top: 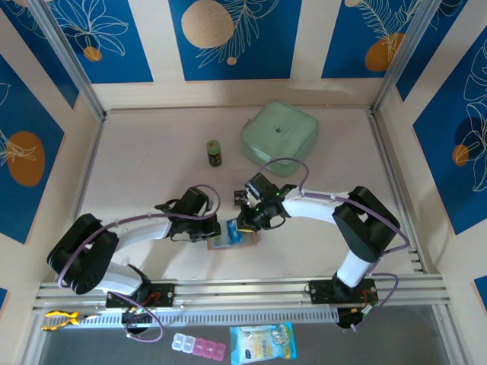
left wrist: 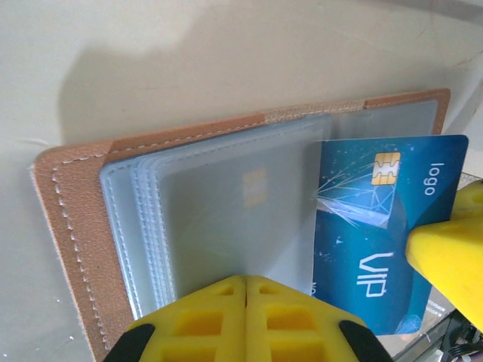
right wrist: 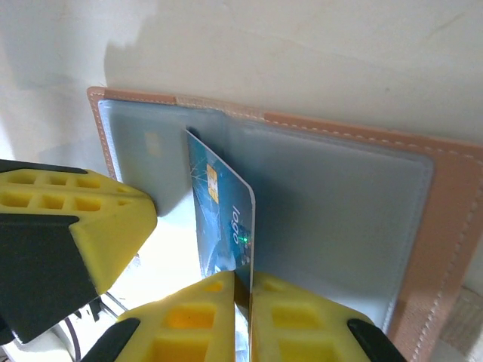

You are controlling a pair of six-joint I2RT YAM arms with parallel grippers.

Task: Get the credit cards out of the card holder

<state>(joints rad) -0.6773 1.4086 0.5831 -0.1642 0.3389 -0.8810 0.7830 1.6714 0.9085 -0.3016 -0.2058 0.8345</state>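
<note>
We pinch one credit card (left wrist: pixel 370 249) edge-on in our right gripper (right wrist: pixel 243 283).
The card holder (top: pixel 232 242) lies open between our arms, near the table's near edge, long axis left to right. Our left gripper (left wrist: pixel 246 283), fingers pressed together, sits at its near edge. The card tilts up off the sleeves, its long axis crossing the holder's.

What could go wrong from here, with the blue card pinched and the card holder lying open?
1. The right gripper grips the blue card by its right edge only; if a pocket drags on it, the card may slip free.
2. The shut left gripper meets the card holder only at the near edge of its clear pockets, so the holder might lift or slide along with the card.
</note>
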